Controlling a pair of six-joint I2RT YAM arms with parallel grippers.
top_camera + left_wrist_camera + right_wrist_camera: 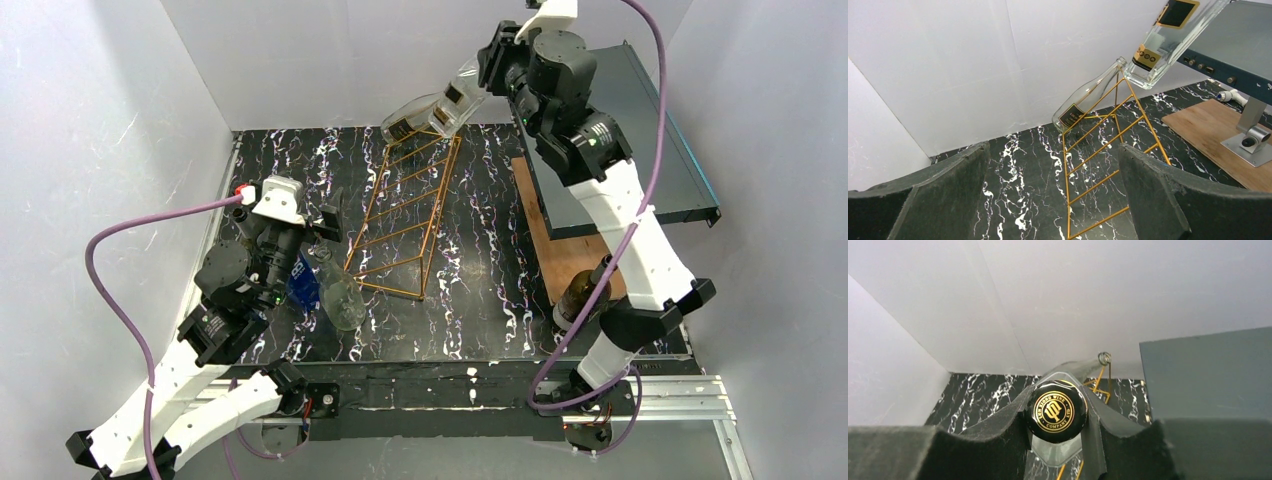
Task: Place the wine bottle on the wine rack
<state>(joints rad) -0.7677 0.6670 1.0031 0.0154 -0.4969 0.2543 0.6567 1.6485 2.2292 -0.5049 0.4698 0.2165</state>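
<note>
My right gripper (488,68) is raised high at the back. It is shut on the black gold-printed cap (1055,410) of a clear square wine bottle (450,105), which hangs tilted, base down, above the far end of the copper-gold wire wine rack (405,215). The left wrist view shows that bottle (1173,35) just above the rack's top (1108,150). A second clear bottle (1088,97) leans against the rack's far end, neck up. My left gripper (1053,147) is open and empty, high at the rack's near left (320,215).
A clear bottle (340,295) and a blue object (300,285) lie by the left arm. A brown bottle (580,295) stands just in front of a wooden board (560,260) at the right. A dark flat box (640,140) sits raised at the back right.
</note>
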